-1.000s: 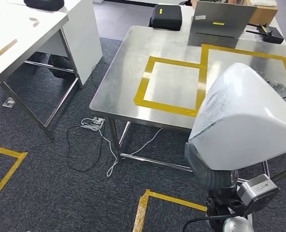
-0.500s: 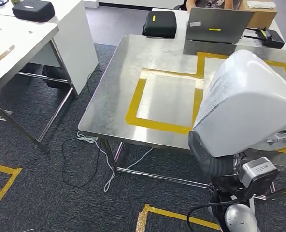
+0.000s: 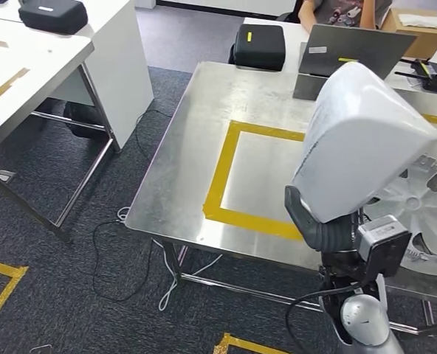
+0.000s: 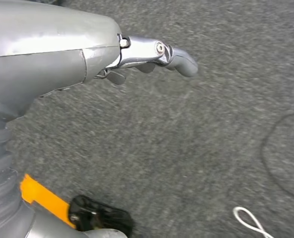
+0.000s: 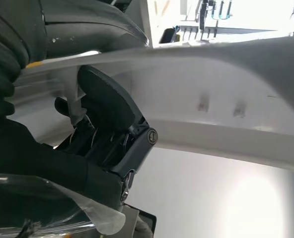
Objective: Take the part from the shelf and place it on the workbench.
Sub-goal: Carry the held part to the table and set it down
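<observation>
— What is seen nearest?

— The right hand (image 3: 322, 228) is seen low in the head view, gripping the part (image 3: 367, 140), a large white shell carried raised above the near edge of the counter (image 3: 183, 177). In the right wrist view the dark fingers (image 5: 100, 106) are closed against the part's underside. The left hand (image 4: 153, 52) is hung over the carpet, nothing held, its fingers stretched out.

— How is the part judged to handle?

— It is judged light for its bulk, stiff, smooth and rather slippery. A hold under its lower rim is advised, since the curved top offers no purchase, and a tilt could let it slide.

— And farther off?

— A yellow taped square (image 3: 227, 169) is marked on the counter, with a silver wheel cover (image 3: 422, 206) lying beside it. Beyond, a laptop (image 3: 356, 51) and a black case (image 3: 259, 46) are seen.
</observation>
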`<state>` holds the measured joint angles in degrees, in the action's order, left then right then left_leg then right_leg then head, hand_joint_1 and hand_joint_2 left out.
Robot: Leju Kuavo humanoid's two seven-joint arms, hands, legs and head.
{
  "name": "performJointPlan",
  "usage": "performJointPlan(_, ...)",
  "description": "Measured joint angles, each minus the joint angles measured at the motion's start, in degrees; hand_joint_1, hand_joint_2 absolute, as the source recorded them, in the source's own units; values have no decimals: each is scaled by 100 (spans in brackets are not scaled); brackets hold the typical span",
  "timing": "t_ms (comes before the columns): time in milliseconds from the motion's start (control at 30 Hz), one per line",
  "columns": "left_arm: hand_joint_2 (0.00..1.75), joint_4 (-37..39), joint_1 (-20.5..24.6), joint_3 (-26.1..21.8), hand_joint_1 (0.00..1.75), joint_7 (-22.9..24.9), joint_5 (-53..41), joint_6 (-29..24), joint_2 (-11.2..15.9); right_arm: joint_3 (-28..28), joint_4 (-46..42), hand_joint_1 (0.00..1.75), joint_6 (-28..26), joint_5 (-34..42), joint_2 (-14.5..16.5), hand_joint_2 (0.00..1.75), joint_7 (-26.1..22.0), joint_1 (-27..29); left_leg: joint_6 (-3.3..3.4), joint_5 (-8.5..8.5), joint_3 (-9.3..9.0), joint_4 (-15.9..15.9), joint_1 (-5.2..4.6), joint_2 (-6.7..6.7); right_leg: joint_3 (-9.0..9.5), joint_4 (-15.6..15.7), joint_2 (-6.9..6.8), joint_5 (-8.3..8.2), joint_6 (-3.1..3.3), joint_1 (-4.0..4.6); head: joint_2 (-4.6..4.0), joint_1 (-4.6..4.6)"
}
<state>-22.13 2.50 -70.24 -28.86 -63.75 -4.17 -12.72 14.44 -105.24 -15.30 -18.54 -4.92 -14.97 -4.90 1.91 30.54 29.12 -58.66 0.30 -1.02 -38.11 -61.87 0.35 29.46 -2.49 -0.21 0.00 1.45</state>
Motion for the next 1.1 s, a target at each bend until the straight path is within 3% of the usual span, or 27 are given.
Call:
performJointPlan(33, 175, 1, 8, 13, 0, 9, -5, -3, -4, -11, 48, 175, 8, -13, 0, 175, 35, -28, -33, 59, -44, -4, -3, -6, 23, 167, -1, -300, 45, 15, 0, -7)
performJointPlan(67, 175, 3, 16, 29, 0, 19, -17, -10, -10, -20, 88, 175, 17, -29, 0, 175, 65, -53, -66, 95, -68, -8, -4, -11, 37, 232, -1, -464, 92, 33, 1, -12)
performJointPlan(133, 175, 6, 36, 68, 0, 34, -47, -31, -18, -32, 136, 175, 49, -66, -2, 175, 113, -99, -142, 87, -61, -56, 0, -8, 112, 262, 7, -456, 166, 43, 1, -21)
performJointPlan(200, 175, 12, 45, 109, 0, 39, -85, -57, -16, -37, 192, 175, 75, -87, -4, 175, 136, -144, -204, 65, 82, -353, 3, 8, 218, 347, -5, -432, 219, 15, 1, -34)
performJointPlan(233, 175, 18, 49, 127, 0, 35, -98, -69, -14, -38, 234, 175, 83, -94, -4, 175, 142, -167, -228, 127, 236, -631, 9, 17, 279, 384, -15, -413, 244, 0, 0, -42)
performJointPlan(300, 175, 33, 50, 160, 0, 21, -107, -86, -9, -37, 342, 175, 119, -122, -4, 175, 172, -223, -266, 405, 615, -1242, 26, 27, 356, 405, -26, -358, 285, -1, 1, -61)
performJointPlan(333, 175, 43, 51, 170, 0, 13, -106, -89, -3, -36, 399, 175, 147, -147, -4, 175, 201, -254, -283, 517, 784, -1449, 33, 28, 386, 404, -24, -329, 294, 0, 1, -61)
performJointPlan(367, 175, 53, 52, 183, 0, 7, -106, -89, 6, -34, 458, 175, 176, -178, -4, 175, 245, -292, -293, 523, 890, -1508, 35, 28, 416, 402, -19, -301, 297, 2, 1, -62)
performJointPlan(400, 175, 62, 58, 199, 0, 4, -107, -88, 15, -31, 516, 175, 209, -211, -4, 175, 300, -341, -296, 392, 913, -1390, 35, 29, 450, 399, -13, -273, 295, 2, 0, -64)
performJointPlan(467, 175, 77, 78, 234, 0, 2, -109, -84, 33, -22, 625, 175, 266, -258, -3, 175, 414, -466, -274, -131, 748, -740, 33, 31, 523, 395, -6, -220, 278, 1, 0, -62)
performJointPlan(533, 175, 94, 110, 275, 0, 0, -112, -75, 46, -14, 750, 175, 322, -280, -2, 175, 512, -612, -235, -392, 600, -182, 9, 37, 549, 388, -2, -188, 240, 9, 1, -63)
performJointPlan(600, 175, 119, 126, 316, 0, -1, -116, -66, 56, -4, 901, 175, 384, -276, -3, 175, 597, -742, -203, -411, 586, -28, -11, 38, 530, 379, 0, -167, 205, 20, 1, -62)
performJointPlan(767, 175, 178, 166, 416, 0, 15, -130, -60, 83, 72, 1329, 175, 542, -314, -3, 175, 845, -1117, -202, -480, 586, 1, -24, 26, 533, 401, -3, -167, 242, 15, 0, -59)
performJointPlan(1100, 175, 280, 191, 557, 0, 105, -154, 11, 136, 269, 2308, 175, 684, -478, -2, 175, 1207, -1693, -157, -477, 593, -6, -33, 27, 541, 446, -3, -191, 140, 4, 0, -65)
